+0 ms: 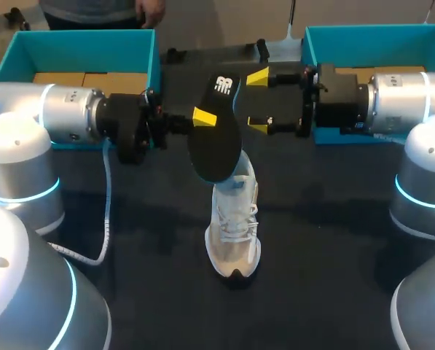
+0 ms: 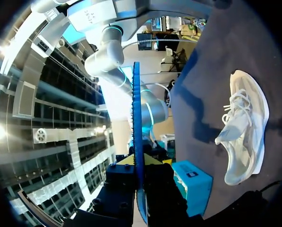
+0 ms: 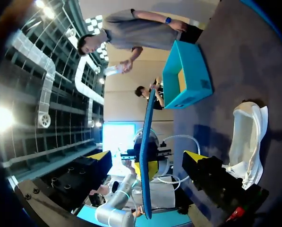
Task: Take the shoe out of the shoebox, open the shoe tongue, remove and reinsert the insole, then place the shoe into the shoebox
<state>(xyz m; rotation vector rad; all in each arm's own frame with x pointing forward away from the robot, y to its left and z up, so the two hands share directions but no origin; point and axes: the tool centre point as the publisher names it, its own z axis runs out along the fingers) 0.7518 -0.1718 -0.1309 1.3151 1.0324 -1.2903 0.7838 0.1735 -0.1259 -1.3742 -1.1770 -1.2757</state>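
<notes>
A black insole (image 1: 216, 135) with a blue edge hangs above the table, and my left gripper (image 1: 202, 117) is shut on its side. In the left wrist view the insole (image 2: 137, 142) shows edge-on between that gripper's (image 2: 138, 163) yellow tips. My right gripper (image 1: 259, 102) stands open at the insole's upper end, fingers wide and touching nothing. The right wrist view has the insole (image 3: 148, 151) upright in the gap between its fingers, gripper (image 3: 148, 158) open. The white shoe (image 1: 233, 226) stands on the dark table below the insole, toe towards the near edge.
One teal shoebox (image 1: 79, 55) sits at the back left behind my left arm, another (image 1: 377, 36) at the back right behind my right arm. A white cable (image 1: 108, 211) trails over the table on the left.
</notes>
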